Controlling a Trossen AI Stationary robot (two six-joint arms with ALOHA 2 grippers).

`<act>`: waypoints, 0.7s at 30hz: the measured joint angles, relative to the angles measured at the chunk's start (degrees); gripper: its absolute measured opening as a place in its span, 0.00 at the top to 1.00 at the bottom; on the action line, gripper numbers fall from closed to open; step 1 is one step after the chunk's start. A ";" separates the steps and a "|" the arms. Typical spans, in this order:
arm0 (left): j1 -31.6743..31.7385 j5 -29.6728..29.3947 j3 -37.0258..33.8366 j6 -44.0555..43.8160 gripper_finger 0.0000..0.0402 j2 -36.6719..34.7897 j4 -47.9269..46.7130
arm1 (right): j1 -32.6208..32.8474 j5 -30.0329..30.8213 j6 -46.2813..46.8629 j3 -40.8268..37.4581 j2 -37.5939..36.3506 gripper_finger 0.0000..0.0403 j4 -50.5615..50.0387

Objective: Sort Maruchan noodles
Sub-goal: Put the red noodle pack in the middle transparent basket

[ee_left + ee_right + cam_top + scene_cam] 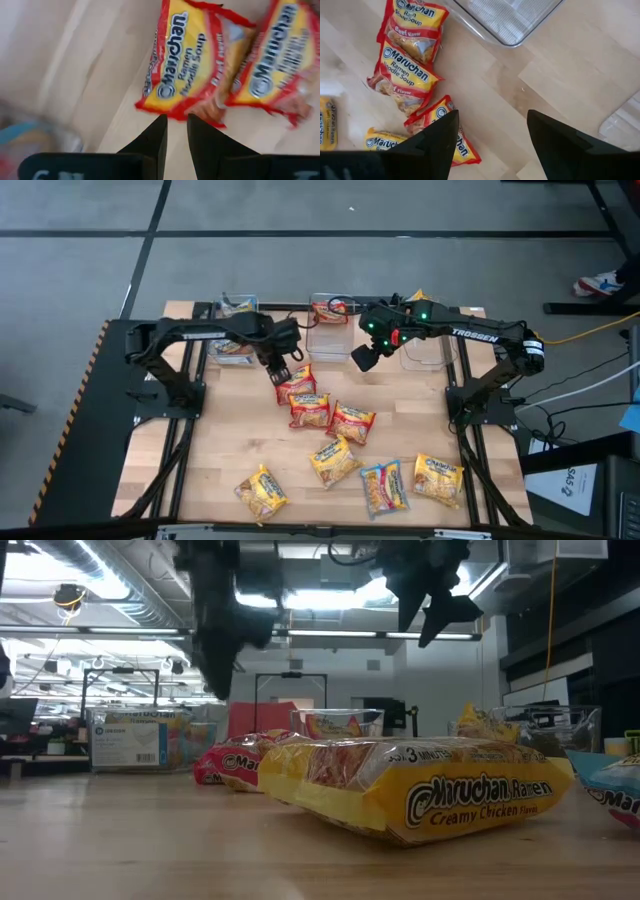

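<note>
Crinkly red, yellow and blue Maruchan noodles [331, 422] litter the table; left claw [280, 372] narrowly parted, right claw [364, 357] open.

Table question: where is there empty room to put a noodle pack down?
Bare wood lies on the table's left side, beside the red packets, and at its right edge. The middle and front, with yellow packets, are crowded.

Workshop around our bench

We see grey floor [300, 205] across the upper frame in the high view; in the low view, ceiling lights [330, 600] glow top centre, ducting [110, 570] crosses upper left, and a dark doorway frame [290, 690] stands mid-frame.
</note>
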 joint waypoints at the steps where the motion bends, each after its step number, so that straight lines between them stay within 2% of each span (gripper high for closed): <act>1: 0.49 0.38 -1.48 0.19 0.83 0.51 1.58 | 0.00 -0.15 0.00 0.00 0.00 0.40 0.02; 7: 2.26 0.65 -6.50 0.29 0.83 3.77 6.38 | 0.00 -0.15 -0.15 0.00 0.00 0.40 0.07; 13: 2.88 3.62 -7.00 0.42 0.83 7.07 11.41 | 0.00 -0.17 -0.22 -0.01 0.02 0.40 0.09; 21: 2.03 4.20 -6.72 2.09 0.83 13.29 11.51 | 0.00 -0.61 -0.69 0.00 0.02 0.40 -0.08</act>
